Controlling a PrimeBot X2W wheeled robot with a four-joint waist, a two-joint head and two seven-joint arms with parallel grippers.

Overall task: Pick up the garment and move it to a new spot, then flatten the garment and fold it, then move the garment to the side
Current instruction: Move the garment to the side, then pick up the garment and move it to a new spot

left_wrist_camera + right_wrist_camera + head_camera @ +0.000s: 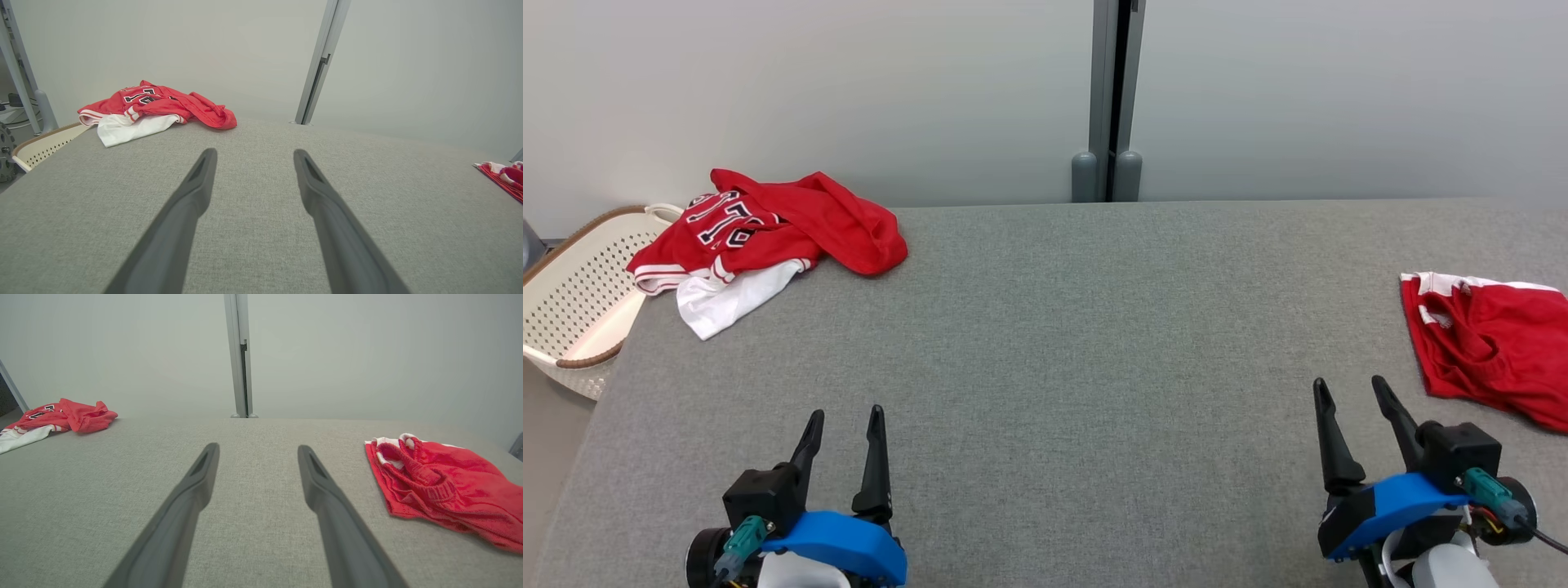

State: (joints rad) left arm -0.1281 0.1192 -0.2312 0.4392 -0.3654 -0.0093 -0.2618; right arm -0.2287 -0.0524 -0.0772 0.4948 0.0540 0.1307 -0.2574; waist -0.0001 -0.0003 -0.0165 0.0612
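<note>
A crumpled red garment (792,220) with black-and-white lettering lies at the far left corner of the grey table (1094,327), on top of a white garment (731,298). The left wrist view shows the red garment (171,104) ahead and to the left; the right wrist view has it (69,414) at far left. A second red garment (1490,347) with white trim lies folded at the right edge, just beyond my right gripper (1348,381). That gripper is open and holds nothing. My left gripper (846,412) is open too, low at the near left, far from the pile.
A white perforated basket (572,286) with a brown rim stands off the table's left edge beside the pile. A grey post (1112,98) rises against the pale wall behind the table's far edge. Bare grey cloth stretches between both grippers and the garments.
</note>
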